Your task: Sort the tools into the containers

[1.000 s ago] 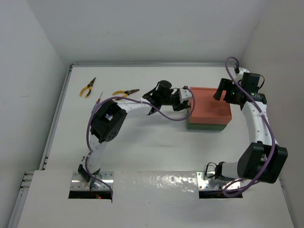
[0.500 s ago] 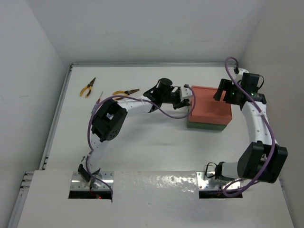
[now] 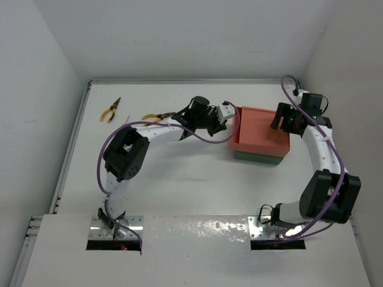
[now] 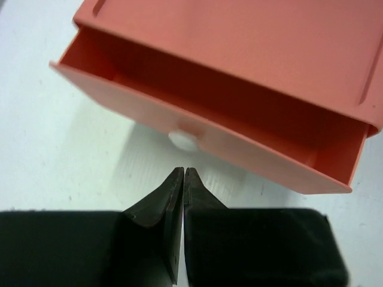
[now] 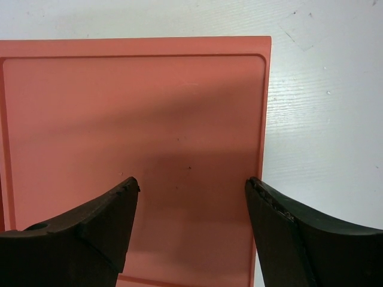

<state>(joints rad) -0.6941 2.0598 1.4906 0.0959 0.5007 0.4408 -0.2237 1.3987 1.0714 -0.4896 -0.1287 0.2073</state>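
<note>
The salmon-red tray (image 3: 263, 128) sits on the dark green tray (image 3: 257, 157) at the right of the table. Its drawer (image 4: 203, 113) is slid partly out and looks empty inside. My left gripper (image 3: 230, 115) is shut on nothing, its tips (image 4: 184, 171) a short way in front of the drawer's pale knob (image 4: 183, 140). My right gripper (image 5: 192, 182) is open above the salmon-red lid (image 5: 137, 119), near its right edge. Two pliers with yellow-orange handles (image 3: 110, 110) (image 3: 158, 116) lie on the table, one at the far left and one just behind my left arm. I cannot make out the screwdrivers.
White walls enclose the table at the back, left and right. The left arm's purple cable (image 3: 125, 128) loops over the table near the pliers. The right arm (image 3: 323, 155) stands along the right wall beside the box.
My left gripper has drawn back to the left and the salmon-red drawer has slid out with it. The left elbow swung left. The right gripper shifted only slightly over the lid.
</note>
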